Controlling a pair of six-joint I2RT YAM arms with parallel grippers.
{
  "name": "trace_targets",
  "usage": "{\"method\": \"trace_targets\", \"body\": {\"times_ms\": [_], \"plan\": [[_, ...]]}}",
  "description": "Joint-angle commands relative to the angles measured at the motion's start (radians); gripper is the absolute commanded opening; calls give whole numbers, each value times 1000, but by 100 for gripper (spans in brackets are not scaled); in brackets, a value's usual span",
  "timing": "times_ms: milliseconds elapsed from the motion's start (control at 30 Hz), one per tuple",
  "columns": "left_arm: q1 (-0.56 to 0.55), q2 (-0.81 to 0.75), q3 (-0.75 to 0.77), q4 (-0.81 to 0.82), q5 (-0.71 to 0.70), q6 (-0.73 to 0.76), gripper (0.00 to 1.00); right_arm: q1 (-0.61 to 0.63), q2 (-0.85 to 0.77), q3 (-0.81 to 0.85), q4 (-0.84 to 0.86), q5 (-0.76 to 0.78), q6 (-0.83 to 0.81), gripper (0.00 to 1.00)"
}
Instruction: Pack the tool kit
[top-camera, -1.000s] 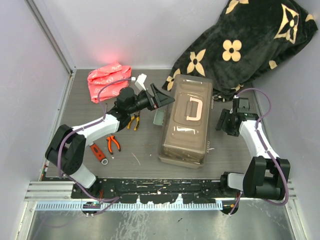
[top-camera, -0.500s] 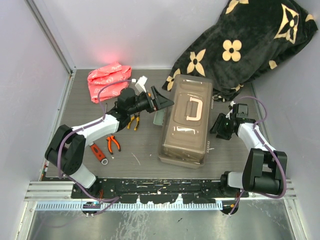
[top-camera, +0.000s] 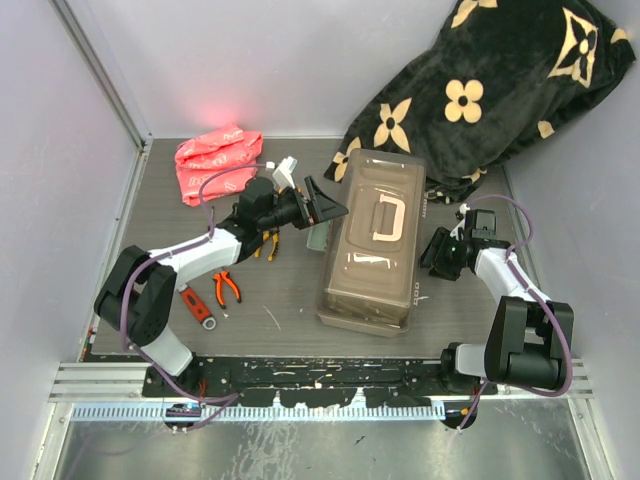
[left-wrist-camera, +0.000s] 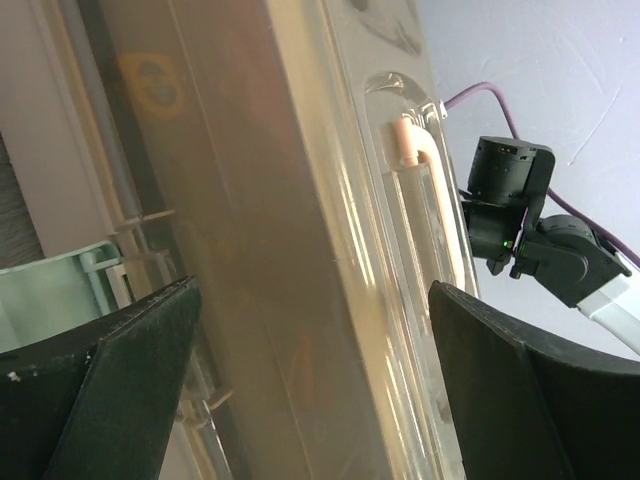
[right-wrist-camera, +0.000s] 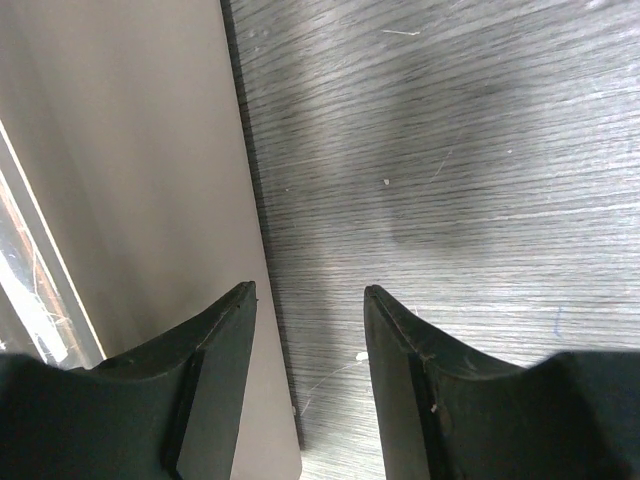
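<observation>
The brown translucent toolbox (top-camera: 372, 250) lies closed at the table's centre, its beige handle (top-camera: 388, 222) on top. My left gripper (top-camera: 325, 208) is open at the box's upper left side; in the left wrist view (left-wrist-camera: 330, 400) the jaws stand wide apart with the box wall (left-wrist-camera: 290, 250) between them, not touching. My right gripper (top-camera: 440, 252) is open and empty, low beside the box's right wall (right-wrist-camera: 130, 200), over bare table (right-wrist-camera: 310, 370). Yellow pliers (top-camera: 266, 243), orange pliers (top-camera: 227, 287) and a red wrench (top-camera: 198, 305) lie left of the box. No screwdrivers or tape measure show.
A pale green tray (top-camera: 320, 235) lies against the box's left side, under my left gripper. A red bag (top-camera: 218, 160) is at the back left. The black flower-patterned blanket (top-camera: 480, 90) fills the back right corner. Walls close in both sides.
My right gripper has moved left and down, close to the toolbox's right wall. My left gripper has shifted slightly along the box's left side. The toolbox has not moved.
</observation>
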Motion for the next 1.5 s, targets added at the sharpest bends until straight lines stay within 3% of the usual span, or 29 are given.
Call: {"method": "trace_targets", "body": {"times_ms": [0, 300, 700, 900, 1467], "plan": [[25, -28, 11, 24, -34, 13, 92, -4, -5, 10, 25, -11, -16, 53], [115, -89, 3, 31, -51, -25, 99, -3, 1, 21, 16, -5, -29, 54], [119, 71, 64, -94, -91, -1, 99, -3, -10, 30, -4, 9, -39, 54], [96, 127, 109, -91, -33, -9, 99, -3, -2, 43, -10, 16, -40, 54], [-29, 90, 161, -104, 93, 42, 98, -4, 5, 31, -2, 13, -46, 54]]}}
